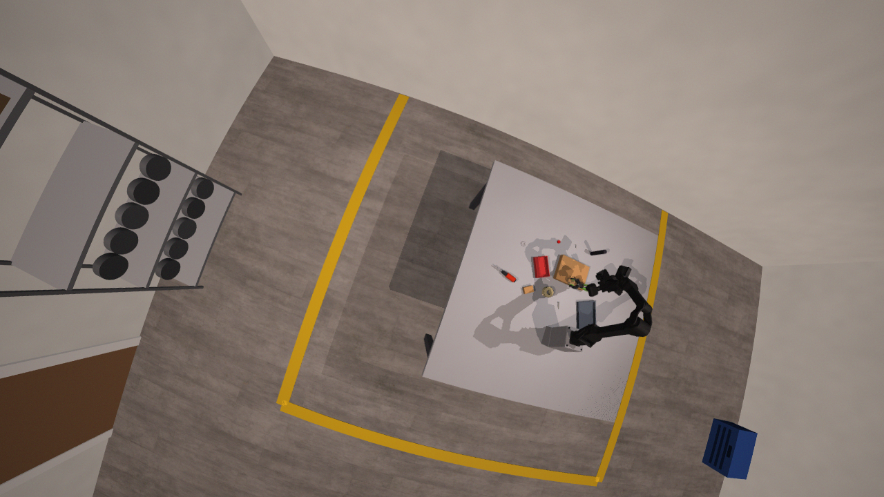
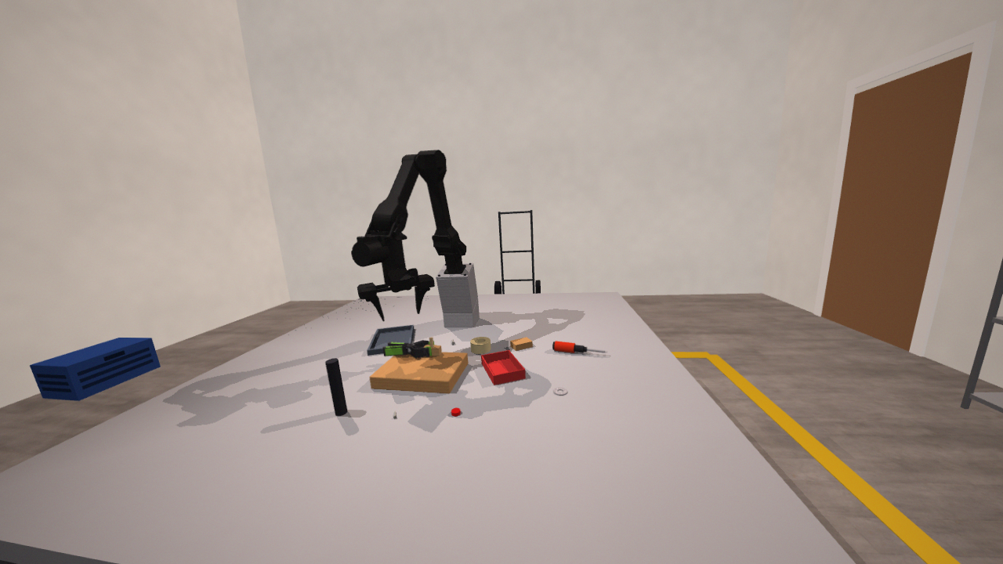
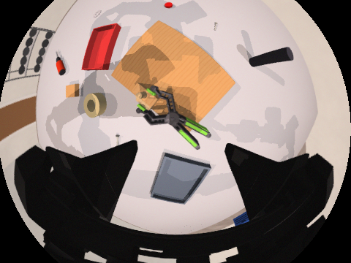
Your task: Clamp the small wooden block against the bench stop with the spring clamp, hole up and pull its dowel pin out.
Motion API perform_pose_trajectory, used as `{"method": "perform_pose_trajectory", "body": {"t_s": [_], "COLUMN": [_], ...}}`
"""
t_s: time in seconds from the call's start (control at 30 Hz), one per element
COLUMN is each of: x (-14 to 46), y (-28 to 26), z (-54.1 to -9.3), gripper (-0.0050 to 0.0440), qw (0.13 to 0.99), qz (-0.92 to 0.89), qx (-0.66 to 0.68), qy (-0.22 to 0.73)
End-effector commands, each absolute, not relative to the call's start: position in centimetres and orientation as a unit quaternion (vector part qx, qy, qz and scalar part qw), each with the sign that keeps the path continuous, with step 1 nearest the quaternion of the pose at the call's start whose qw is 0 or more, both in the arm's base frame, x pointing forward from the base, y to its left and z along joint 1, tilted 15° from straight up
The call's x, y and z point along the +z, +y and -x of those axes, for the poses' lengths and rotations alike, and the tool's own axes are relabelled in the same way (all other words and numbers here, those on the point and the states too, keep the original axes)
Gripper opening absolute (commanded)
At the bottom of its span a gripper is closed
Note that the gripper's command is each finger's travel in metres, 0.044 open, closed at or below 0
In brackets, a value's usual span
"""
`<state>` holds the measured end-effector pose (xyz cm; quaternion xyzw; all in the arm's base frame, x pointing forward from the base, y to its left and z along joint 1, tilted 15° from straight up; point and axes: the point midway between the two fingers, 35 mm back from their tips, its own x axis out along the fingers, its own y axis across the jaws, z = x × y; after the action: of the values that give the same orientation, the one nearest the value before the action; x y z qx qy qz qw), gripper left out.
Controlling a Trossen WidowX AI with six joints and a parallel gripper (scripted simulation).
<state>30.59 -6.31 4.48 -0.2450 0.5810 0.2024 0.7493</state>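
Observation:
A wooden board [image 3: 172,70] lies on the grey table; it also shows in the exterior view [image 2: 419,370]. A black spring clamp with green handles [image 3: 172,119] sits at the board's near edge, its jaws around a small wooden block [image 3: 148,98]. The block's dowel pin is small but shows in the wrist view. The clamp also shows in the exterior view [image 2: 410,348]. My gripper [image 2: 395,300] hangs high above the table behind the clamp, open and empty. Its two fingers frame the wrist view [image 3: 178,161].
A grey tray [image 3: 180,177] lies just below the gripper. A red bin [image 3: 101,47], a tape roll [image 3: 95,104], a small wood piece [image 3: 72,90] and a screwdriver [image 2: 576,347] lie beside the board. A black cylinder [image 2: 337,387] stands upright. The arm's grey base [image 2: 457,294] is behind.

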Motion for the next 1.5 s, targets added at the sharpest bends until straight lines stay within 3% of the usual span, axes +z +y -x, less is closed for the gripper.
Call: {"method": "perform_pose_trajectory", "body": {"t_s": [0.0, 1.47], "x": [4.4, 4.0], "y": [-6.1, -4.1], "z": [-30.6, -30.8], "gripper": [0.044, 0.044], "qw": [0.756, 0.789], "qz": [0.225, 0.003], "qx": [0.185, 0.011], "qy": [0.587, 0.614]}}
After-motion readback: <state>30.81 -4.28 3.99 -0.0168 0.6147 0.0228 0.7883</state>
